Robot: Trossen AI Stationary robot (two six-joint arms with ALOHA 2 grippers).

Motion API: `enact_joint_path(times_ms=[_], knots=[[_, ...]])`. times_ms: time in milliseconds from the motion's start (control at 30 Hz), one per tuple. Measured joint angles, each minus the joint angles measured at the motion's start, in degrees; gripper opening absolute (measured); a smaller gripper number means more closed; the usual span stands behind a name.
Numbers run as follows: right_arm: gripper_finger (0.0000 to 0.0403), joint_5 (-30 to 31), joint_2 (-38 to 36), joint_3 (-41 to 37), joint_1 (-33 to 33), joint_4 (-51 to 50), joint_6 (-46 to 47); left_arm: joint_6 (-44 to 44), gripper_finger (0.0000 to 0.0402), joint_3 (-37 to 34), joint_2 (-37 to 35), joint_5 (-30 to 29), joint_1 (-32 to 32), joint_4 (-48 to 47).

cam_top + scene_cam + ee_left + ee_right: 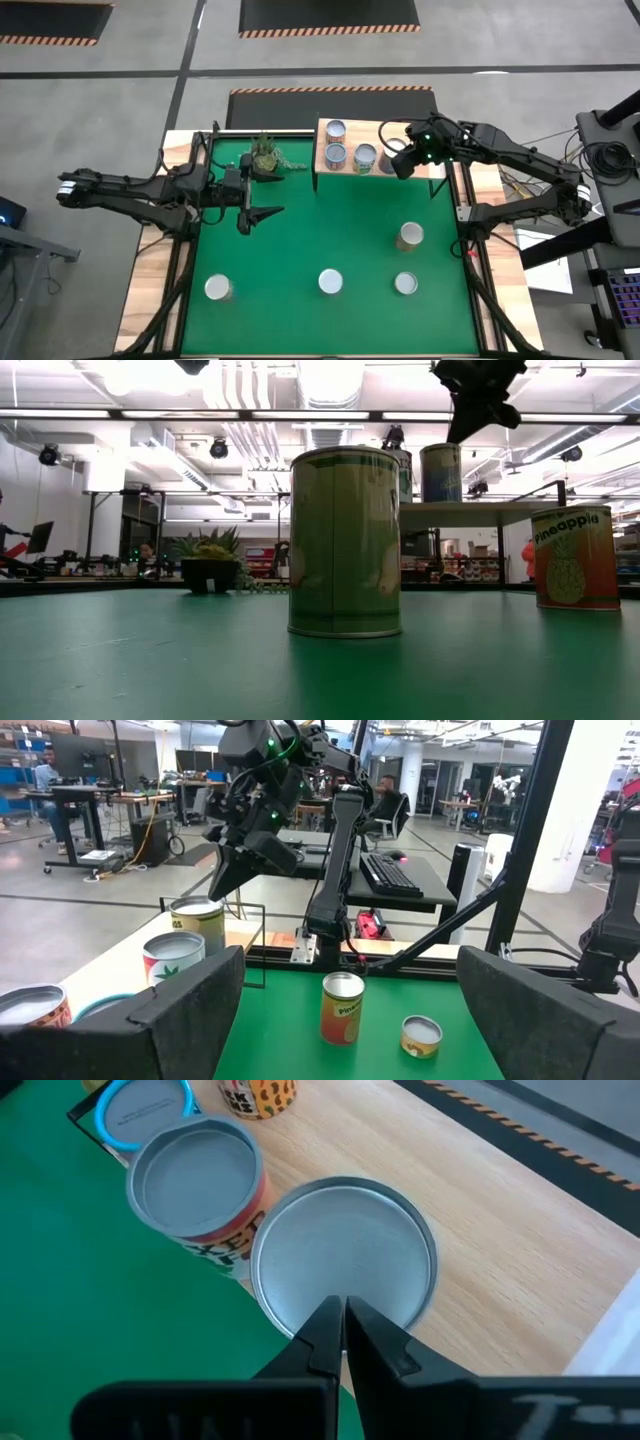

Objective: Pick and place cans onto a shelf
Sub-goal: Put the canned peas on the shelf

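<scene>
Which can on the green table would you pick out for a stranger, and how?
On the green table mat, look away from the light-wood shelf toward the near edge, where three silver-topped metal cans stand in a row. Choose the leftmost can: it stands alone, nearest the mat's left corner.

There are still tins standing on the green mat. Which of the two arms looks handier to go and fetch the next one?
Probably the right. Its gripper, fingers shut and empty, hangs over the light-wood shelf, and the tall silver-topped can stands on its side of the green table. The left gripper waits open near the potted plant, farther away.
</scene>
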Motion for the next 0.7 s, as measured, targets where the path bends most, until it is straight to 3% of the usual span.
enact_joint_path(times_ms=[700], knots=[[0.0009, 0.65, 4.31, -0.12, 0.0, 1.37, -1.95, 0.0, 0.0346, 0.0, 0.01, 0.0, -0.02, 0.02]])
